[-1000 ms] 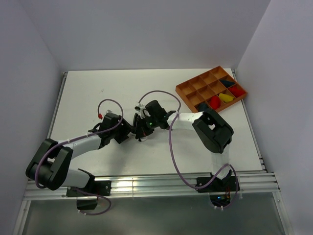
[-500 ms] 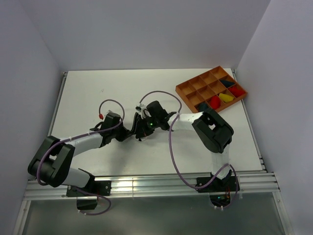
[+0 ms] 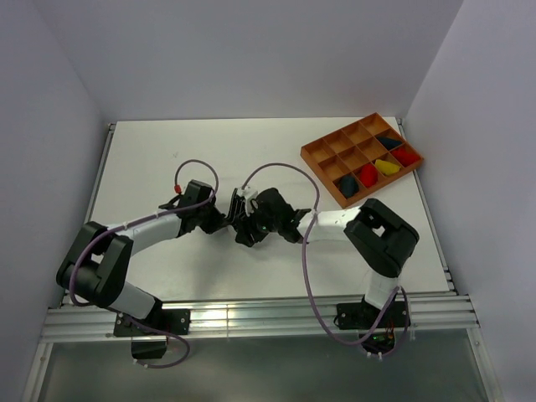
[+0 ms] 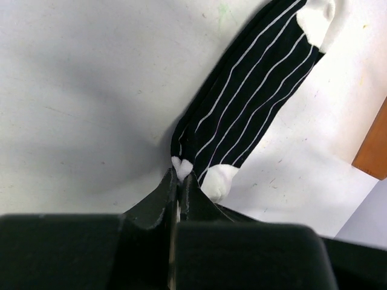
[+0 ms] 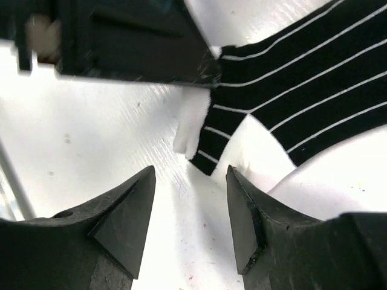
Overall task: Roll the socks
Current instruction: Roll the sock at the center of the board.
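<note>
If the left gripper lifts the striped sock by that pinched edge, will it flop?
Probably flops: the striped sock lies flat and thin on the table, so it should drape from the left gripper. Likely light. The pinch catches only a small white edge, so it may slip out.

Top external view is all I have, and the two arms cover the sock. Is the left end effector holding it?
Observer: Yes. On the left wrist camera the left end effector is shut on a white edge of the striped sock.
Operator: And the right end effector?
Observer: Open, the sock's corner showing between its fingers, gripping nothing.
Operator: Is the sock rolled yet?
Observer: No, it lies stretched out flat, white toe at the far end.
</note>
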Robot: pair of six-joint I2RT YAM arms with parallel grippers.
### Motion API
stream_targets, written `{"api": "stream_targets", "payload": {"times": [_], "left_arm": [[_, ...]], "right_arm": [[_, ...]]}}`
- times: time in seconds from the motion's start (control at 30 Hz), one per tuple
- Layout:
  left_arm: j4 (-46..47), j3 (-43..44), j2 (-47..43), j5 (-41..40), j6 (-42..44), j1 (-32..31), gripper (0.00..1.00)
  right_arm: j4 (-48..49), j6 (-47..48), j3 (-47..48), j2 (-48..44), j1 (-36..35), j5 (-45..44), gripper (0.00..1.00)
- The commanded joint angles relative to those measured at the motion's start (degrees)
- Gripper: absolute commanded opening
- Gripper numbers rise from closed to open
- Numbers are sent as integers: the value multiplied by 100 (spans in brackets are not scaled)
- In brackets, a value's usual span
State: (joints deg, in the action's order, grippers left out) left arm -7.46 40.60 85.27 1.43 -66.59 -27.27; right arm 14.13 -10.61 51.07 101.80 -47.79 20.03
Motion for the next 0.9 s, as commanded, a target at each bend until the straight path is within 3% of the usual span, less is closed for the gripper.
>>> {"api": "stream_targets", "payload": {"times": [0.0, 0.3, 0.87], "left_arm": [[-247, 308, 59, 24, 190, -16, 0], [-405, 431, 112, 112, 295, -16, 0], [-633, 581, 200, 112, 454, 20, 0]], "right_arm": [[634, 568, -202, -275, -344, -1018, 58], [1135, 999, -282, -196, -854, -2274, 57], [1162, 1580, -45, 349, -1373, -2925, 53]]}}
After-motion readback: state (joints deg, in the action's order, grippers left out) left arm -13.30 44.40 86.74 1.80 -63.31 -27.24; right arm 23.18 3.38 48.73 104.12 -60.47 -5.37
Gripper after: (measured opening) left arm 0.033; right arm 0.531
